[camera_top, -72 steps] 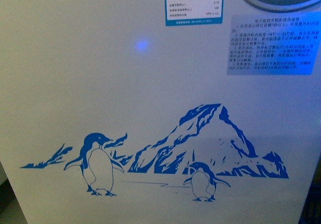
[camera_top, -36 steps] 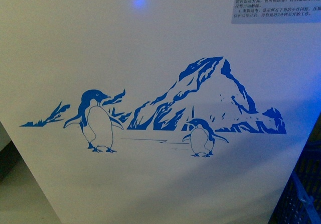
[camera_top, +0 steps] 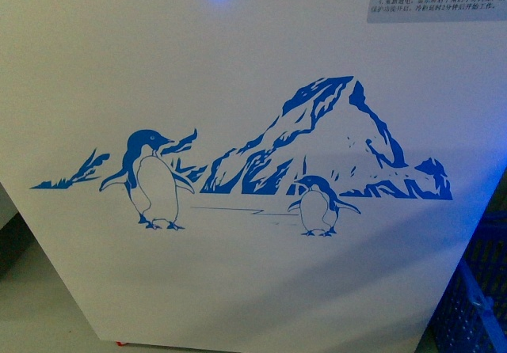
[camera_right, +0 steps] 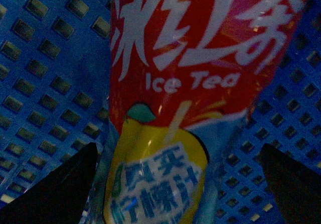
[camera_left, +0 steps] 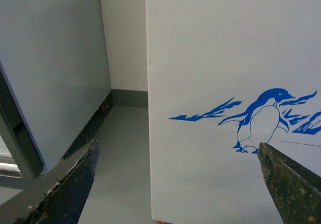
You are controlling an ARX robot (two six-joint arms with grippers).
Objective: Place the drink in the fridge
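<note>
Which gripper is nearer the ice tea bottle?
Right. The right gripper has the bottle between its fingers; the left gripper faces the fridge front, with no bottle in view.

One fridge (camera_top: pixel 238 52); two penguins (camera_top: pixel 150 180); one drink (camera_right: pixel 200 43); one blue crate (camera_right: pixel 50 58).

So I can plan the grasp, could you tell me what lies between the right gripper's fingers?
The right wrist view shows the drink between the spread fingers of the right gripper, with a blue crate behind it.
</note>
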